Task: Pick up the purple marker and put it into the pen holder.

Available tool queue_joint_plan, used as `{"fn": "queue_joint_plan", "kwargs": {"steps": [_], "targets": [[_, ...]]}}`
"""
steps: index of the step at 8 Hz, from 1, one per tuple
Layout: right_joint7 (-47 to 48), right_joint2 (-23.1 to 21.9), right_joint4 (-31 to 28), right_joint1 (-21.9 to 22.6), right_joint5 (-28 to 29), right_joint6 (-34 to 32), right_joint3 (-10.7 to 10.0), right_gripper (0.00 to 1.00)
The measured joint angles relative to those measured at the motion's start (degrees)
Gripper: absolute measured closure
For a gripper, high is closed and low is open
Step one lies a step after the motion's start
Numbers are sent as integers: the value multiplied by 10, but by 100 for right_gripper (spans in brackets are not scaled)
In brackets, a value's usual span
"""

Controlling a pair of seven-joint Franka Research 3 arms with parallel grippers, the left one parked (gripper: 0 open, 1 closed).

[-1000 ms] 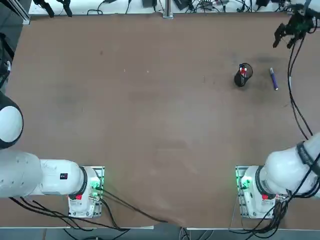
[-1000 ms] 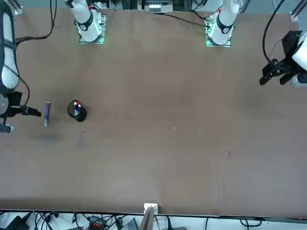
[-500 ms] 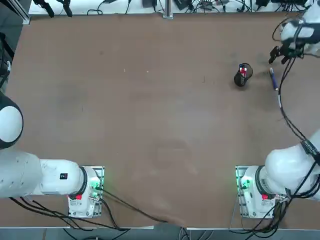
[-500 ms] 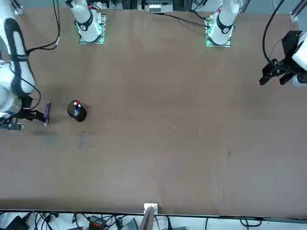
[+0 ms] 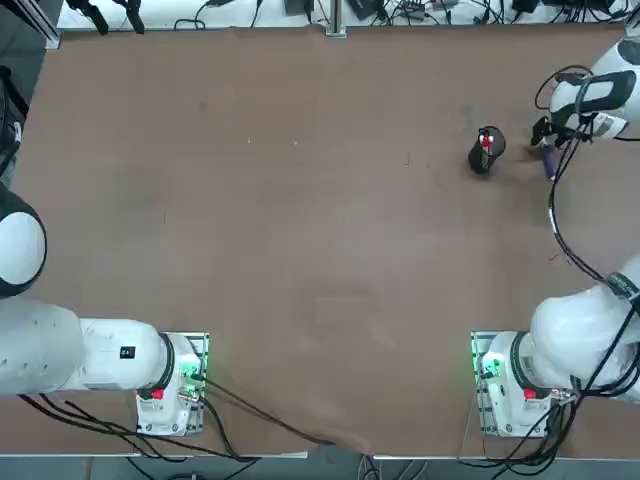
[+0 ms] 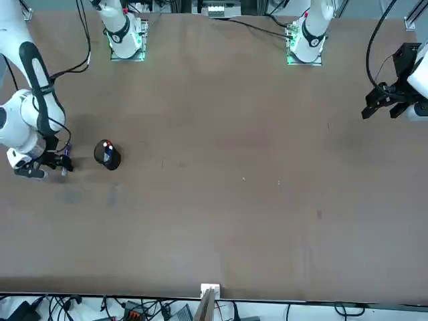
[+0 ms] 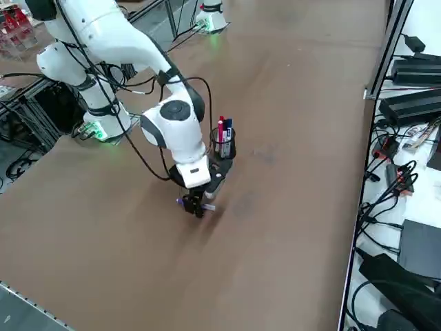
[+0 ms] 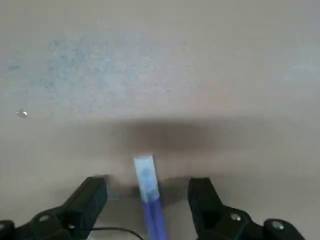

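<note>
The purple marker (image 8: 150, 197) lies flat on the brown table, pale end pointing away from the wrist. My right gripper (image 8: 148, 184) is open and low over it, one finger on each side with a gap to the marker. From overhead the gripper (image 5: 545, 140) covers the marker's far end, and the rest of the marker (image 5: 550, 168) shows below it. The black pen holder (image 5: 484, 151) stands upright a short way to the left of the marker. In the side view the gripper (image 7: 195, 207) sits just in front of the holder (image 7: 224, 146).
Red and blue pens (image 7: 223, 129) stand in the holder. The marker lies close to the table's right edge (image 5: 632, 200). The arm's black cable (image 5: 560, 215) hangs over the table nearby. Power boxes and cables (image 7: 413, 103) sit beyond the far edge.
My right gripper has come in from the table's far right corner and dropped down over the marker, staying open. Marker and holder have not moved.
</note>
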Motion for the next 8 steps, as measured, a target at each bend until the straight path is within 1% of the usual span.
{"fn": "queue_joint_plan", "kwargs": {"steps": [2, 6, 8], "targets": [[-4, 1, 3, 0, 0, 0, 2, 4], [-10, 2, 35, 0, 0, -61, 4, 4], [-11, 12, 40, -1, 0, -62, 4, 4]]}}
